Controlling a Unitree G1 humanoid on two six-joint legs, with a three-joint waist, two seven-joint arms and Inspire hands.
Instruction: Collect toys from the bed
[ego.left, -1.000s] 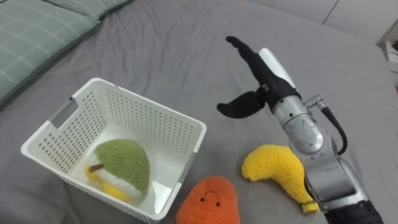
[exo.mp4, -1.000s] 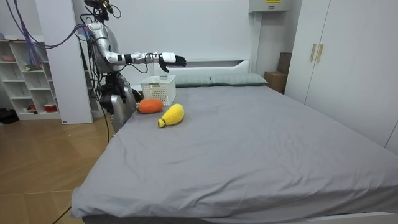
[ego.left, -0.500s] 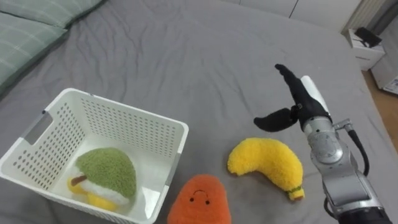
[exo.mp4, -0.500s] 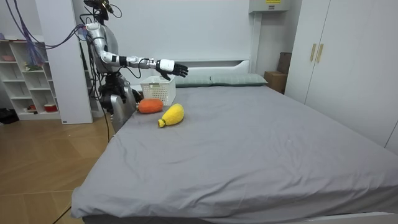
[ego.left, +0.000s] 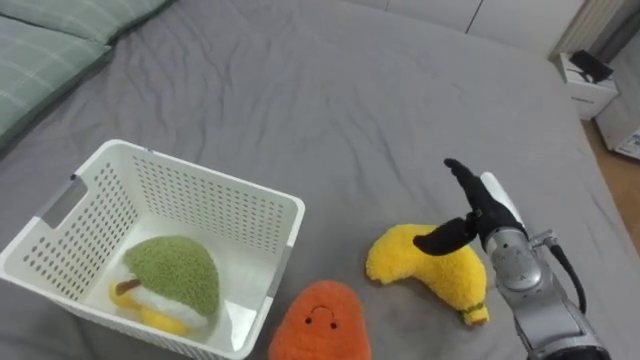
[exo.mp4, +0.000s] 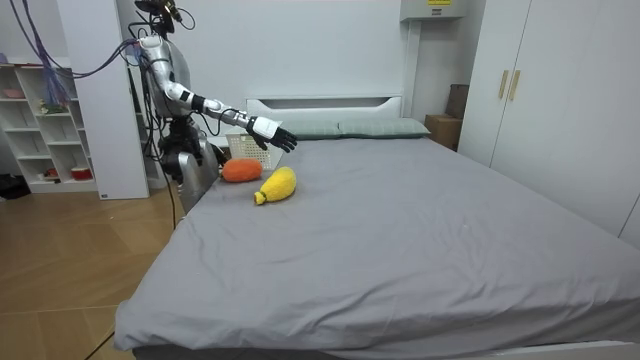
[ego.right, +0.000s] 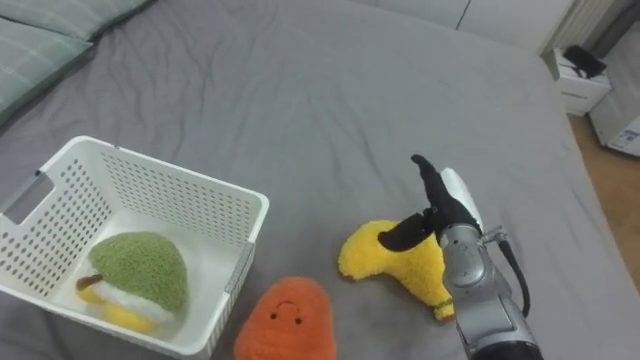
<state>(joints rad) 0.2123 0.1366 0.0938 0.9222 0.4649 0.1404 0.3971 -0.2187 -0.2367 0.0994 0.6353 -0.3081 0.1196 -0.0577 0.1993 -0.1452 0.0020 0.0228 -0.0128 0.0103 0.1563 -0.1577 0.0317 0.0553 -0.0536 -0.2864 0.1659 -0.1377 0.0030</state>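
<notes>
A yellow plush banana (ego.left: 432, 268) (ego.right: 400, 262) (exo.mp4: 277, 185) lies on the grey bed (ego.left: 330, 110). My right hand (ego.left: 470, 215) (ego.right: 432, 208) (exo.mp4: 272, 135) hovers well above its right part, open, fingers straight and thumb spread, holding nothing. An orange plush toy with a smiling face (ego.left: 318, 322) (ego.right: 284, 322) (exo.mp4: 240, 170) lies near the bed's front edge, left of the banana. The white plastic basket (ego.left: 62, 232) (ego.right: 215, 205) (exo.mp4: 250, 146) stands at the left with a green and yellow plush toy (ego.left: 170, 283) (ego.right: 132, 275) inside.
Green checked pillows (ego.left: 50, 35) lie at the far left of the bed. A white bedside cabinet (ego.left: 582, 78) stands past the bed's right edge. In the room view I stand at the bed's head corner, with shelves (exo.mp4: 40, 125) behind me.
My right hand has swung from above the bed right of the basket rightwards and down, and now hangs well above the banana. The head view has shifted right. The toys lie as before.
</notes>
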